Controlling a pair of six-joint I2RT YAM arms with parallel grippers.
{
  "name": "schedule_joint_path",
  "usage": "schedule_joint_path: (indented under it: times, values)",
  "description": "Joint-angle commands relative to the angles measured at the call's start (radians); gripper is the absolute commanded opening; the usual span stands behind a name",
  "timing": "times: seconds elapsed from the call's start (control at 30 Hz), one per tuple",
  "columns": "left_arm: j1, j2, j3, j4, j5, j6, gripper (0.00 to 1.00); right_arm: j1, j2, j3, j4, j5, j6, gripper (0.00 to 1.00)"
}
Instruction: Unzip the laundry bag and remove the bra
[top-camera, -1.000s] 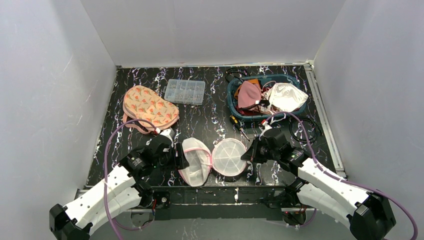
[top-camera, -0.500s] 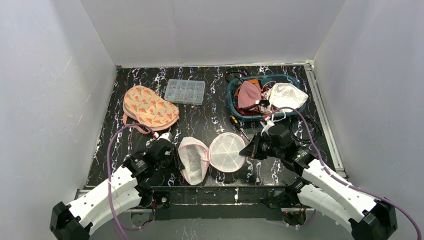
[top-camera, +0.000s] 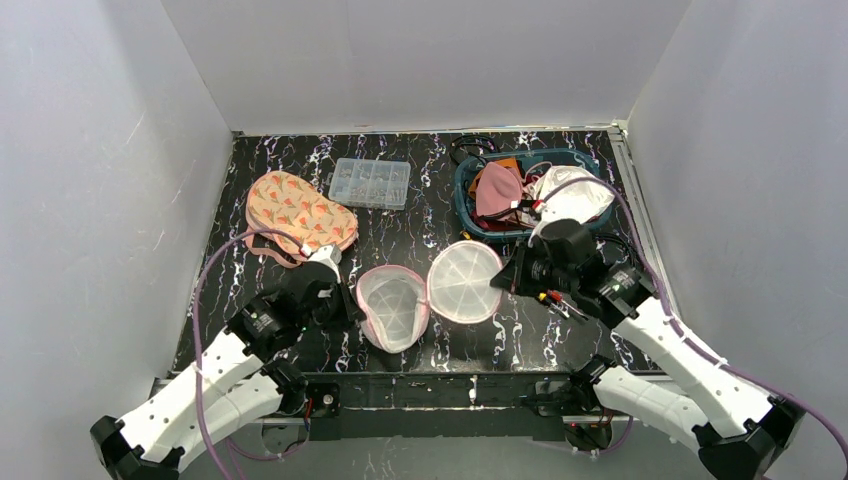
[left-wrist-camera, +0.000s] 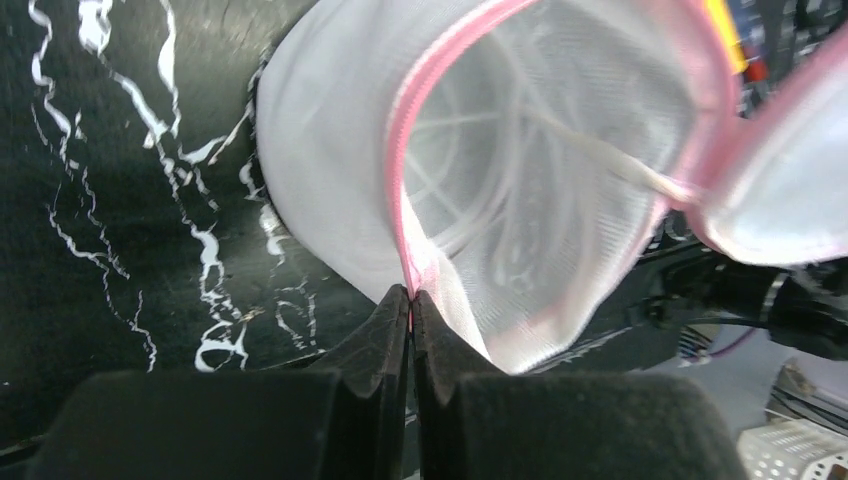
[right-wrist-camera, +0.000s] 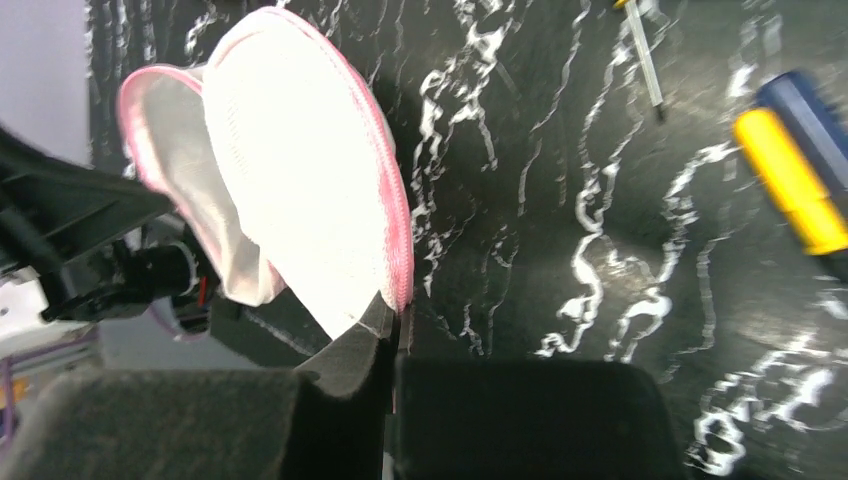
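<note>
Left wrist view is showing the left claw clenched, its two dark fingers pressing flat together on the pink zipper edge of the laundry bag, with the white mesh bowl of the bag opening out just beyond the tips. Right wrist view is showing the right claw likewise clamped, pinching the pink rim of the bag's other half, which is standing tilted up off the counter. From the top external view, the left claw is gripping the near-left rim and the right claw is gripping the right rim, so the laundry bag is lying unzipped and spread into two round halves between them, near the front middle of the counter. Nothing is seen sitting inside the mesh. A peach patterned bra is lying toward the far left, well apart from the bag. A clear plastic box is sitting beside it, and a teal basket of clothes is sitting at the far right. A screwdriver with a yellow and blue handle is lying near the right claw.
</note>
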Motion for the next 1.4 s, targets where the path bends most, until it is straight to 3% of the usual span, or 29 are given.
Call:
schedule_joint_path:
  times: [0.0,0.13,0.3,0.33,0.5,0.6,0.7,0.87,1.27,1.37]
  values:
    - [0.004,0.023,0.152,-0.095,0.003,0.045,0.00,0.005,0.071,0.222,-0.230,0.188,-0.173,0.01]
    - [0.004,0.059,0.229,-0.119,0.041,0.054,0.00,0.005,0.145,0.380,-0.348,0.306,-0.257,0.01]
    - [0.004,0.089,0.164,-0.052,0.031,0.044,0.00,0.006,0.159,0.339,-0.312,0.295,-0.267,0.01]
    - [0.004,0.088,0.137,-0.030,0.020,0.033,0.04,0.005,0.157,0.313,-0.295,0.281,-0.259,0.01]
    - [0.004,0.067,-0.003,0.093,0.016,-0.014,0.47,0.005,0.143,0.237,-0.226,0.224,-0.221,0.01]
    - [0.005,0.053,-0.039,0.132,0.026,-0.037,0.60,0.005,0.136,0.214,-0.203,0.215,-0.203,0.01]
    - [0.004,0.034,-0.047,0.127,0.007,-0.031,0.66,0.005,0.131,0.206,-0.192,0.214,-0.192,0.01]
    - [0.004,0.018,-0.071,0.173,-0.030,0.029,0.65,0.006,0.131,0.204,-0.176,0.195,-0.178,0.01]
    - [0.004,0.177,-0.115,0.209,-0.035,0.094,0.56,0.005,0.134,0.210,-0.158,0.171,-0.165,0.01]
    - [0.004,0.170,-0.133,0.199,-0.076,0.082,0.49,0.005,0.130,0.203,-0.154,0.166,-0.161,0.01]
